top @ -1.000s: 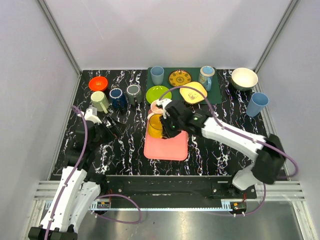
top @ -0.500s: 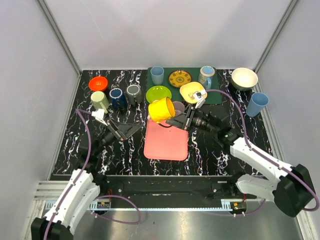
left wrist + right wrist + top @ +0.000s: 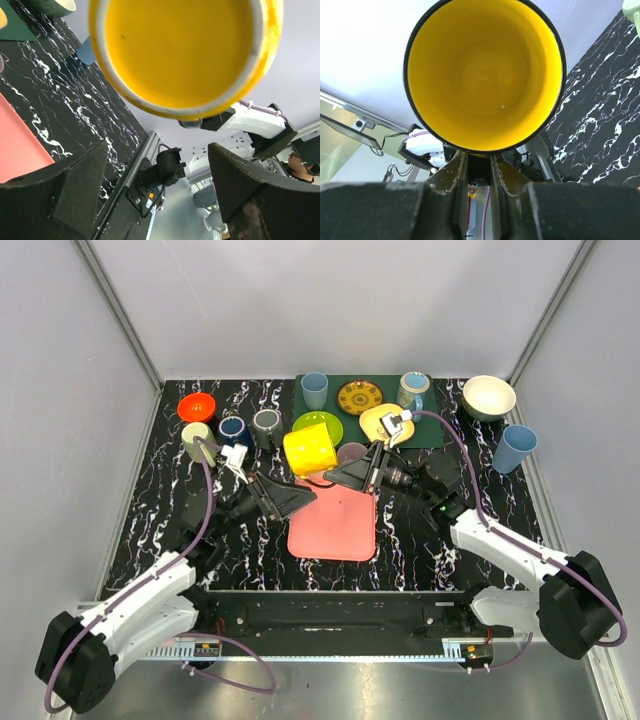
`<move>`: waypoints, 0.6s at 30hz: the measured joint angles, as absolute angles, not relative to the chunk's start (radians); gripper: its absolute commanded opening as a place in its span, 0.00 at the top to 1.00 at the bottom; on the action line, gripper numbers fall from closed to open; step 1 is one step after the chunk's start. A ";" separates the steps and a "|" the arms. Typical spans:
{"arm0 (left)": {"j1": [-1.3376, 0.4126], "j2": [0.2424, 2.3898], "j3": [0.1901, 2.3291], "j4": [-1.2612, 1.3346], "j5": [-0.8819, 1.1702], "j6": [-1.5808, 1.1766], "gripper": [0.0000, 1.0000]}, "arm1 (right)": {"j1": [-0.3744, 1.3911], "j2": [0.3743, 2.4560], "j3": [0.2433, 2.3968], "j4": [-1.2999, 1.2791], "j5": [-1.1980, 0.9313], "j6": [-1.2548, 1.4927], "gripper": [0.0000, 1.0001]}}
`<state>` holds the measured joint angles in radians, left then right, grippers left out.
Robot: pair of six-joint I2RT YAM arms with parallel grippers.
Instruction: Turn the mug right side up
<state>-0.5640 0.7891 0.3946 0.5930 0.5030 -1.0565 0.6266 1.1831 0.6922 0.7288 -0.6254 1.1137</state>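
The yellow mug (image 3: 310, 450) hangs tipped on its side above the far edge of the pink tray (image 3: 335, 528). My right gripper (image 3: 347, 473) is shut on its handle, just right of it. The right wrist view looks straight into the mug's open mouth (image 3: 485, 70), with the gripper (image 3: 479, 172) closed on the handle under the rim. My left gripper (image 3: 297, 498) is open and empty, just below and left of the mug. The left wrist view shows the mug's base (image 3: 185, 50) close above the spread gripper (image 3: 160, 185), not touching it.
Along the back stand an orange bowl (image 3: 196, 406), green mug (image 3: 198, 440), dark blue mug (image 3: 234, 432), grey mug (image 3: 266, 422) and green plate (image 3: 322, 422). A green mat (image 3: 432, 432) holds a blue cup (image 3: 314, 390) and plates. A cream bowl (image 3: 489, 396) and blue cup (image 3: 514, 447) sit far right.
My right gripper lifted the yellow mug off the pink tray and tipped it onto its side. My left arm swung right, bringing its open gripper up close under the mug.
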 measured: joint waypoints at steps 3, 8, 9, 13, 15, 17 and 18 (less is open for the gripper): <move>-0.567 0.837 0.405 0.628 0.488 -1.059 0.22 | 0.627 1.186 0.692 0.745 -0.638 1.121 1.00; -0.568 0.923 0.445 0.717 0.472 -1.083 0.29 | 0.627 1.191 0.683 0.759 -0.650 1.123 1.00; -0.569 0.938 0.451 0.741 0.471 -1.088 0.34 | 0.627 1.191 0.680 0.759 -0.651 1.123 1.00; -0.570 0.995 0.476 0.812 0.471 -1.121 0.52 | 0.625 1.190 0.672 0.767 -0.639 1.121 1.00; -0.572 1.018 0.478 0.849 0.474 -1.147 0.57 | 0.622 1.189 0.672 0.768 -0.627 1.112 1.00; -0.576 1.031 0.479 0.880 0.475 -1.166 0.64 | 0.617 1.188 0.670 0.775 -0.618 1.106 1.00; -0.577 1.036 0.480 0.891 0.477 -1.175 0.68 | 0.616 1.185 0.669 0.777 -0.616 1.103 1.00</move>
<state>-0.5766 1.0363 0.4801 0.8913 0.4767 -1.1751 0.6163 1.1854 0.6689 0.7773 -0.6159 1.1034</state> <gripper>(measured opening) 0.421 0.226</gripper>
